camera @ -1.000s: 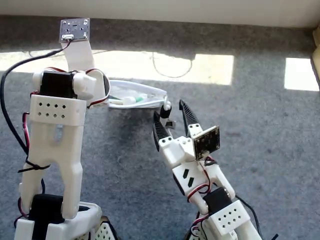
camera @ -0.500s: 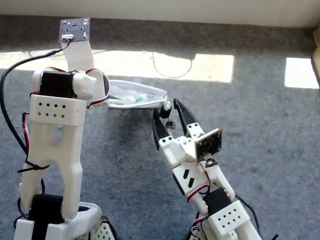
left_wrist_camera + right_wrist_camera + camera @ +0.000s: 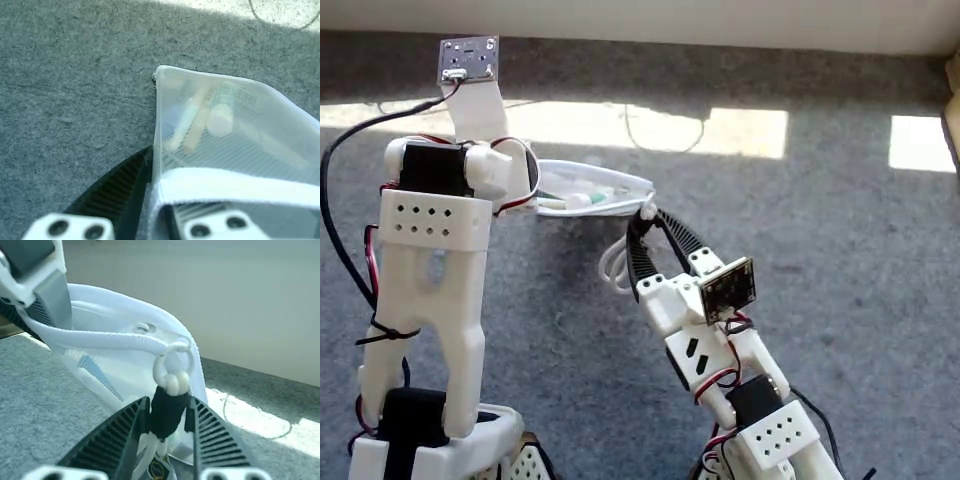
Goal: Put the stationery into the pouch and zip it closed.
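The white mesh pouch (image 3: 605,186) is held off the grey carpet between the two arms. Inside it lie several pens (image 3: 192,125) and a white stick-like item (image 3: 220,119), seen through the mesh. My left gripper (image 3: 155,200) is shut on the pouch's end by the zip tape (image 3: 235,185), one black finger (image 3: 117,187) lying outside the mesh. My right gripper (image 3: 168,405) is at the pouch's other end, shut on the black zipper pull (image 3: 165,419), which hangs from a white ring (image 3: 172,371). From above, the right gripper (image 3: 648,216) touches the pouch's corner.
A white cord loop (image 3: 613,266) hangs beside the right gripper's fingers. The grey carpet (image 3: 840,250) lies open to the right, with bright sunlit patches (image 3: 750,135) behind. A thin wire (image 3: 660,140) lies on the floor beyond the pouch.
My right gripper's fingers, open around the zipper pull a second ago, have closed on it. The white cord loop has come into sight beside them. The left arm has stayed still.
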